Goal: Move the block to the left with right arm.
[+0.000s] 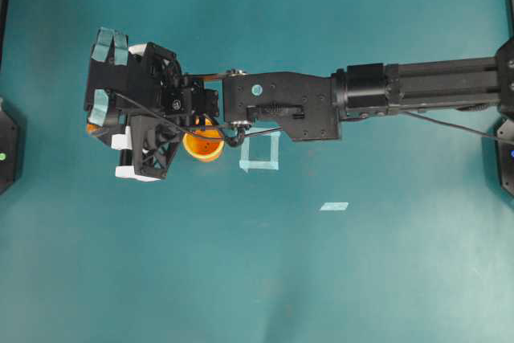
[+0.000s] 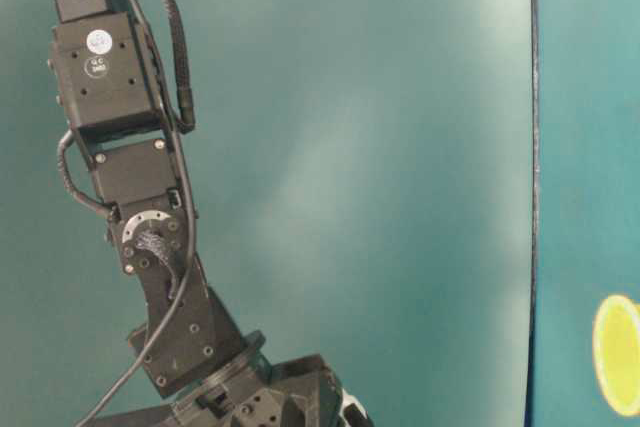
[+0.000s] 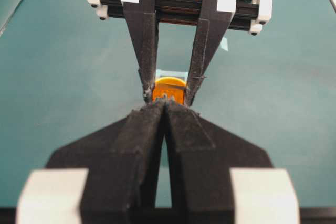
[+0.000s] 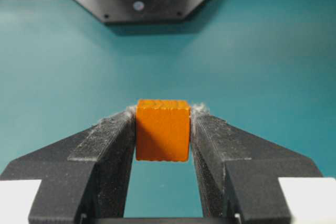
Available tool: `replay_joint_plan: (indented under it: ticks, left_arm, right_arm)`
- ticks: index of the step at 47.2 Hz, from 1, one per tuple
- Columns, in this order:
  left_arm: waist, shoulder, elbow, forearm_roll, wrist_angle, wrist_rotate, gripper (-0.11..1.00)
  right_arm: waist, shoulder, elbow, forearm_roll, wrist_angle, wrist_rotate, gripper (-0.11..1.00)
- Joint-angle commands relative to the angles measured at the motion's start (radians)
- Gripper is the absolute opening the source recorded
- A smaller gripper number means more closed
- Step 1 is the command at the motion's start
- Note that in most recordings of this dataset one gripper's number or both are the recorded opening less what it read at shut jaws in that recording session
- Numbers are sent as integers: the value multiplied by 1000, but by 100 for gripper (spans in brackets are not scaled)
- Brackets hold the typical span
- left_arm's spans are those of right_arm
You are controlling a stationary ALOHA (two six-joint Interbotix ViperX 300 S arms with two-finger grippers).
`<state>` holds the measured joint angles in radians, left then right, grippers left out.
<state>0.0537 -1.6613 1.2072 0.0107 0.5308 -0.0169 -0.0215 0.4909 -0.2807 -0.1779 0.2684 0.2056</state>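
Observation:
The block (image 4: 163, 129), a small orange cube, sits clamped between the two black fingers of my right gripper (image 4: 163, 114), which is shut on it. From overhead the right arm (image 1: 281, 102) reaches across to the left side, and only an orange sliver of the block (image 1: 91, 128) shows under the gripper body. In the left wrist view the block (image 3: 168, 96) is pinched between the right gripper's fingers (image 3: 147, 51), just beyond my left gripper (image 3: 166, 106), which is shut with nothing in it. The block is held clear of the table.
A round orange-yellow cup (image 1: 202, 145) stands just right of the right gripper, partly under the arm. A pale tape square (image 1: 261, 154) and a small tape strip (image 1: 334, 206) lie on the teal table. Black arm bases sit at the left edge (image 1: 5, 150) and the right edge (image 1: 504, 158).

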Motion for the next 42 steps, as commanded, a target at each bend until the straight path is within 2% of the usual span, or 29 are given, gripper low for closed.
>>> replay_joint_plan:
  ticks: [1, 42]
  left_arm:
    - [2, 14, -20, 2, -11, 2, 0]
    - [2, 14, -20, 2, -11, -11, 0]
  right_arm:
    - [3, -23, -23, 2, -3, 2, 41]
    - [3, -23, -23, 3, 3, 3, 41]
